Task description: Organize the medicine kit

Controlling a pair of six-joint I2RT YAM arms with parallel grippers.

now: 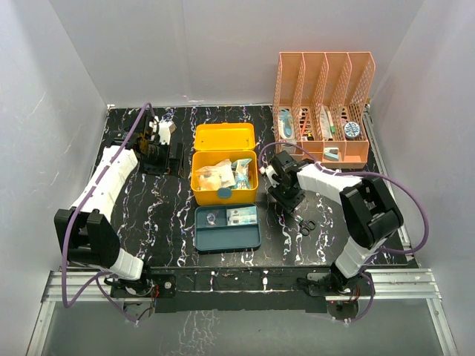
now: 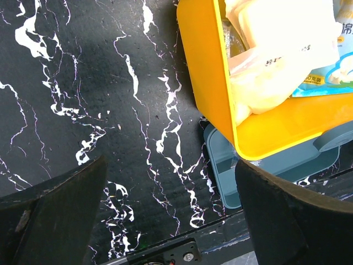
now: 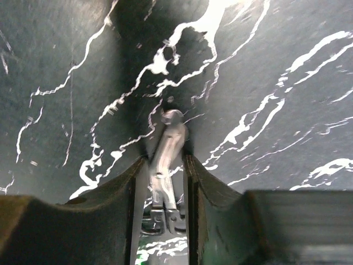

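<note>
The medicine kit [image 1: 223, 138] stands open mid-table, its yellow box filled with packets [image 1: 217, 175], its teal latch [image 1: 224, 193] at the front. The teal insert tray [image 1: 226, 239] lies on the table in front of it, with small items in its far compartments. To the right of the kit, my right gripper [image 1: 286, 199] is low over the table. In the right wrist view its jaws [image 3: 165, 160] stand narrow, still closing around the metal blades of the scissors [image 3: 169, 144]. Their black handles [image 1: 308, 225] show beside the arm. My left gripper [image 2: 171, 182] is wide open over bare table, left of the kit [image 2: 212, 83].
An orange mesh file rack [image 1: 323, 81] with several supplies stands at the back right. The teal tray's corner [image 2: 220, 168] shows under the kit's wall in the left wrist view. The left arm [image 1: 104, 185] stretches along the table's left side.
</note>
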